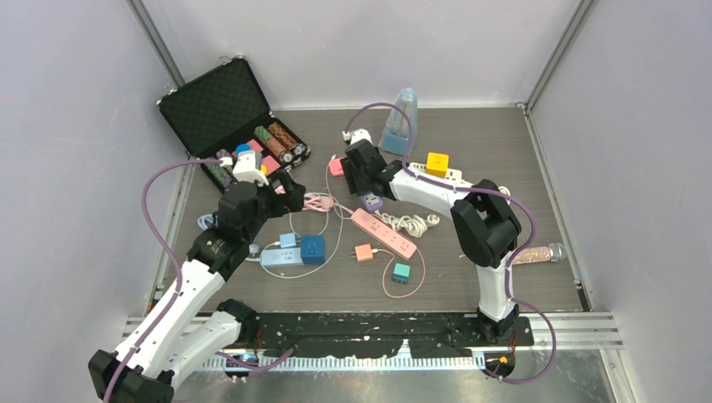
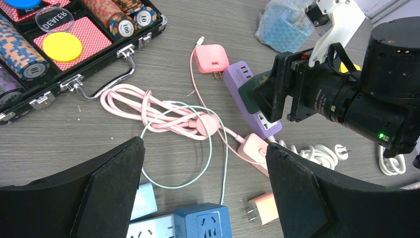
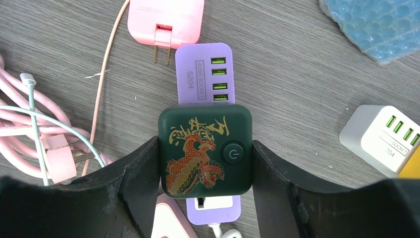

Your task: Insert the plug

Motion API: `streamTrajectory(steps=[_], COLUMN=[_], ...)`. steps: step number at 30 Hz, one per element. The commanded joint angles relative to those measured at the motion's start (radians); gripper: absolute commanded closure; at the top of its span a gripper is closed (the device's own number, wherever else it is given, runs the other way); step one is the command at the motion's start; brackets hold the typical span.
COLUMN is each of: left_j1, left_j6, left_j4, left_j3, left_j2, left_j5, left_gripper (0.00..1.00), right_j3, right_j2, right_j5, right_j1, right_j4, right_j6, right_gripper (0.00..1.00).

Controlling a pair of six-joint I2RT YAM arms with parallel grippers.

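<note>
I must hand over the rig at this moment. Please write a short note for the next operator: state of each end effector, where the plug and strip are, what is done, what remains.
Right end effector: shut on the dark green plug, gripping two opposite sides.
Left end effector: open, empty, above the pink cable.
The plug sits over the purple power strip, beside its USB ports.
Done: plug grasped and brought to the strip.
Left: whether the pins are seated cannot be seen; press down, check, then release.
</note>
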Motion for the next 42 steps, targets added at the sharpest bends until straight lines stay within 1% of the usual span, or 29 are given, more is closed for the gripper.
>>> streamTrajectory(steps=[1, 4, 6, 10, 12, 14, 15, 16, 17, 20, 21, 22, 24, 26, 30, 37, 42], left_j1=[0.008, 0.009, 0.01, 0.012, 0.012, 0.012, 0.014, 0.014, 0.014, 0.014, 0.014, 0.014, 0.014, 0.015, 0.017, 0.021, 0.023], left_j6=[-0.004, -0.006, -0.006, -0.004, -0.002, -0.001, -0.002, -0.001, -0.003, -0.004, -0.004, -0.005, -0.004, -0.004, -0.004, 0.002, 0.003], left_j4=[-0.002, -0.002, -0.003, -0.011, -0.013, -0.012, -0.01, -0.008, -0.006, -0.002, -0.001, -0.001, 0.001, -0.002, -0.007, -0.014, -0.019], left_j3=[-0.003, -0.009, -0.013, -0.011, -0.01, -0.013, -0.013, -0.014, -0.015, -0.013, -0.013, -0.012, -0.011, -0.012, -0.015, -0.014, -0.012], left_j2=[-0.036, -0.055, -0.063, -0.066, -0.069, -0.071, -0.072, -0.07, -0.069, -0.063, -0.061, -0.06, -0.058, -0.059, -0.066, -0.077, -0.081], left_j5=[0.008, 0.005, 0.004, 0.004, 0.005, 0.006, 0.006, 0.007, 0.01, 0.012, 0.013, 0.014, 0.016, 0.016, 0.015, 0.015, 0.015], left_gripper=[0.09, 0.09, 0.09, 0.08, 0.08, 0.08, 0.08, 0.08, 0.08, 0.08, 0.08, 0.08, 0.08, 0.08, 0.08, 0.08, 0.08], right_j3=[-0.093, -0.091, -0.095, -0.076, -0.066, -0.059, -0.06, -0.07, -0.081, -0.116, -0.115, -0.107, -0.079, -0.051, -0.009, 0.0, 0.0], right_j2=[0.138, 0.103, 0.09, 0.08, 0.071, 0.066, 0.057, 0.049, 0.025, -0.036, -0.056, -0.064, -0.073, -0.071, -0.06, -0.092, -0.108], right_j5=[0.055, 0.084, 0.076, 0.086, 0.101, 0.135, 0.145, 0.135, 0.101, -0.009, -0.024, -0.043, -0.046, -0.029, 0.012, -0.029, -0.036], right_j1=[-0.033, -0.078, -0.099, -0.104, -0.104, -0.103, -0.103, -0.104, -0.103, -0.103, -0.103, -0.103, -0.103, -0.103, -0.111, -0.128, -0.173], right_j4=[-0.457, -0.475, -0.474, -0.501, -0.51, -0.518, -0.517, -0.498, -0.479, -0.405, -0.391, -0.39, -0.398, -0.414, -0.442, -0.414, -0.378], right_j6=[0.03, 0.017, 0.005, 0.014, 0.019, 0.022, 0.018, -0.001, -0.01, -0.033, -0.038, -0.041, -0.055, -0.076, -0.126, -0.208, -0.242], right_gripper=[0.91, 0.9, 0.89, 0.89, 0.87, 0.76, 0.63, 0.57, 0.47, 0.33, 0.31, 0.27, 0.23, 0.19, 0.18, 0.15, 0.15])
